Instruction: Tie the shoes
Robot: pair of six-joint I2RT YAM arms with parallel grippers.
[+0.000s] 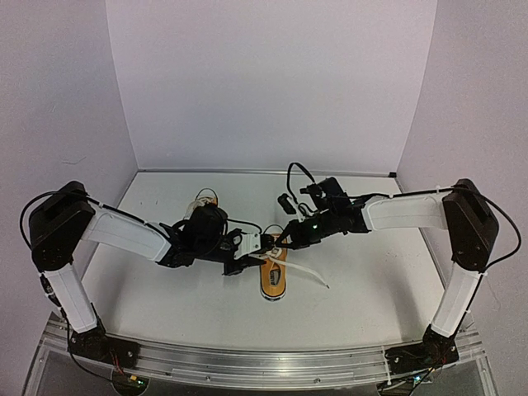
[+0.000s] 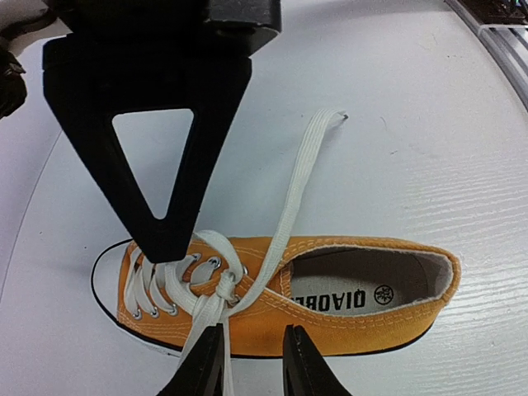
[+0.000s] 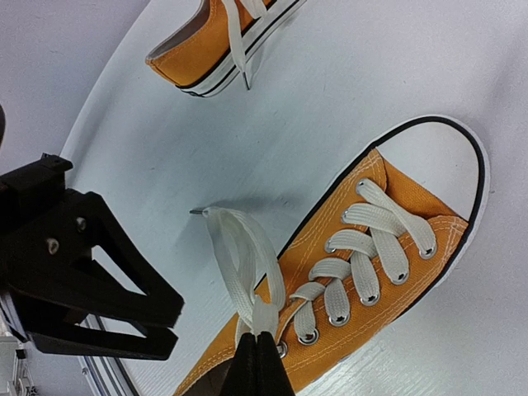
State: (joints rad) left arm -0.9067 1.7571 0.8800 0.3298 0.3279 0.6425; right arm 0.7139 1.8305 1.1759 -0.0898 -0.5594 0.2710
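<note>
One orange-yellow shoe (image 1: pixel 272 279) lies mid-table with its toe toward the back; its white laces are knotted once. My right gripper (image 3: pixel 261 346) is shut on a folded loop of the white lace (image 3: pixel 247 256) just above the top eyelets. My left gripper (image 2: pixel 252 363) hovers beside the shoe's (image 2: pixel 330 318) side with its jaws apart; one lace strand runs down along its left finger (image 2: pixel 202 367). The other lace end (image 2: pixel 309 161) trails loose across the table. The second shoe (image 1: pixel 205 200) sits behind the left arm, also seen in the right wrist view (image 3: pixel 219 37).
A small black part of the right arm is held above the table beside the arm's cable. White walls close in the table on three sides. An aluminium rail (image 1: pixel 247 363) runs along the near edge.
</note>
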